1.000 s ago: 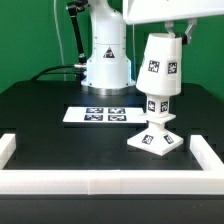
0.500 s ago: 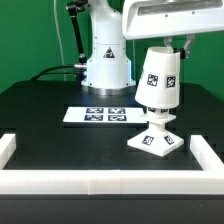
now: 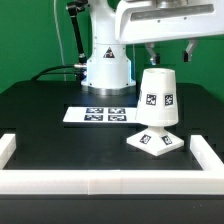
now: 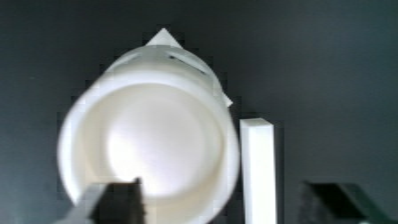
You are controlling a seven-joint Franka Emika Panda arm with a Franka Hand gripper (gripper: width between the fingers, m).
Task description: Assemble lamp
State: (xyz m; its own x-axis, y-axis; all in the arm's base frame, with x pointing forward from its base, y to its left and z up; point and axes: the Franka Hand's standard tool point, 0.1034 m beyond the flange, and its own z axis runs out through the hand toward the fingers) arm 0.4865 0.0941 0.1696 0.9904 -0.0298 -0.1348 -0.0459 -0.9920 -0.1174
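Note:
The white tapered shade (image 3: 157, 100) stands upright, tags facing out, over the stem on the flat square base (image 3: 153, 144) at the exterior view's right. The bulb is hidden under the shade. My gripper (image 3: 169, 50) hangs open just above the shade's top, with its fingers apart and not touching it. In the wrist view the shade (image 4: 151, 135) shows from above as a white round cup, and my gripper (image 4: 228, 205) is open with one dark finger (image 4: 121, 205) over its rim and the other off to the side.
The marker board (image 3: 98, 115) lies flat beside the base at mid-table. A white rail (image 3: 100, 181) borders the table's front and sides, close to the base; it also shows in the wrist view (image 4: 260, 170). The robot's white pedestal (image 3: 107, 62) stands at the back.
The shade has come down from its held height onto the base. The gripper has let go of it, opened, and now sits above it.

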